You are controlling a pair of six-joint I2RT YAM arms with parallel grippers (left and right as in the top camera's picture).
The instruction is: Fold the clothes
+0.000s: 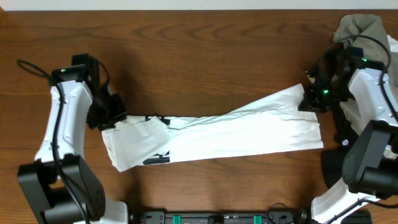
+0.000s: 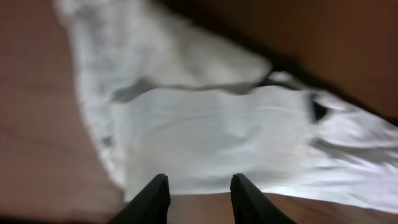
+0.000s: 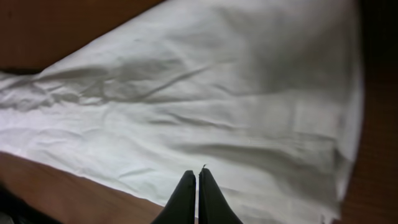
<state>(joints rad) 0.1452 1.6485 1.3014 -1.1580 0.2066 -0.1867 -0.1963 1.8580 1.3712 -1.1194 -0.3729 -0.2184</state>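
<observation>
The clothes, a white T-shirt (image 1: 236, 134) with black print at its left end, lie as a long folded strip across the wooden table. My left gripper (image 1: 115, 118) hovers at the strip's left end. In the left wrist view it (image 2: 199, 183) is open, with bare wood between its fingers and the shirt's edge (image 2: 217, 130) just beyond the tips. My right gripper (image 1: 309, 99) is at the strip's upper right corner. In the right wrist view it (image 3: 197, 174) is shut, tips pressed together over the flat white cloth (image 3: 217, 93), with no fold of cloth showing between them.
A grey-olive garment (image 1: 360, 28) is heaped at the back right corner behind the right arm. Dark cloth (image 1: 339, 127) lies under the right arm. A black rail (image 1: 224, 218) runs along the table's front edge.
</observation>
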